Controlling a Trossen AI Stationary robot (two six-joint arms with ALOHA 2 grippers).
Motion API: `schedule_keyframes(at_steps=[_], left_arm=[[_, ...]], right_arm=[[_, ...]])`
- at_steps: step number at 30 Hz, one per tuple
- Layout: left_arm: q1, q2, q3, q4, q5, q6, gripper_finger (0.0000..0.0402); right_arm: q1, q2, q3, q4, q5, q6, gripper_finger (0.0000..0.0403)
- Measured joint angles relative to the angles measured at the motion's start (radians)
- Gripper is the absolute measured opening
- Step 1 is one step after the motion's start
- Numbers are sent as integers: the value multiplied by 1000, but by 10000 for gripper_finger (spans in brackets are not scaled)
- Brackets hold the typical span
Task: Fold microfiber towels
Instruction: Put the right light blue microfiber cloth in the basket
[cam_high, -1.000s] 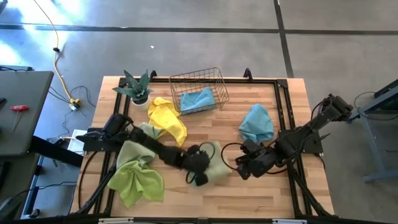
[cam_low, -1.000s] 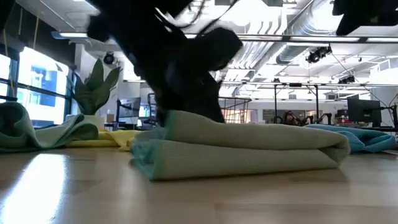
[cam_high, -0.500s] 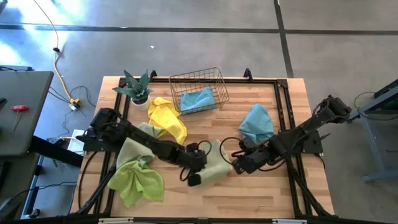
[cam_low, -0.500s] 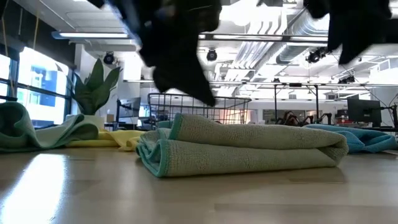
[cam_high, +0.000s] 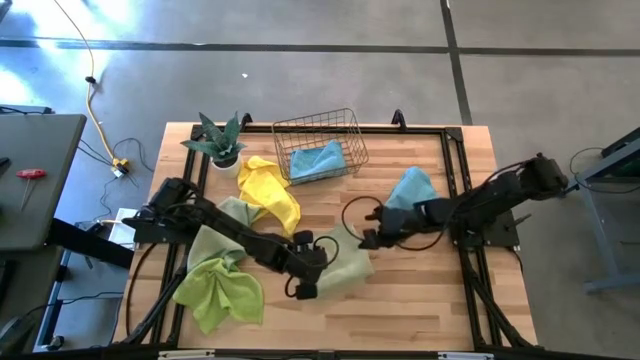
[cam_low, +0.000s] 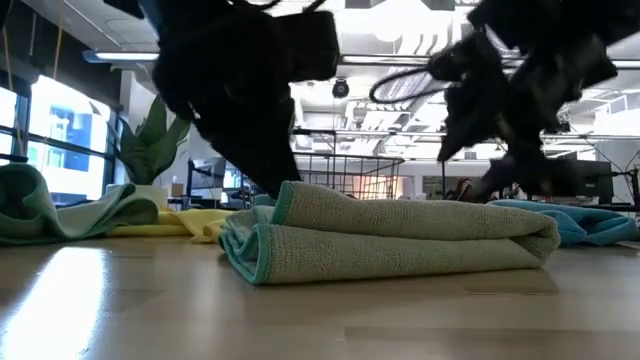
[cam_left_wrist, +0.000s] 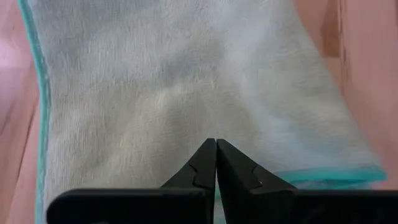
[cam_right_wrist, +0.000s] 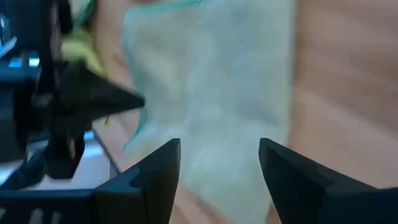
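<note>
From above we see the sage towel lying folded near the middle of the wooden desk. The left gripper sits at its left edge, and the right gripper hangs just beyond its upper right corner. A lime towel lies at the front left, a yellow towel behind it, a blue towel to the right, and another blue one in the wire basket, beside a plant.

At desk height the sage towel is a flat folded bundle, with the dark arms above it.

In the left wrist view we see the fingers closed together, gripping nothing, over the towel's teal-edged hem.

In the right wrist view the fingers stand half open above the towel, holding nothing.
</note>
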Motion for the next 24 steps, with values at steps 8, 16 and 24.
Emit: schedule_keyframes(at_steps=[8,16,24], left_arm=[[55,35,0,42,38,-24,3],[105,61,1,84,114,-71,3],[103,68,2,80,143,-102,3]], right_arm=[[-71,7,-40,-25,59,36,228],[-100,91,-39,51,77,-30,229],[-93,223,-38,213,47,-90,227]])
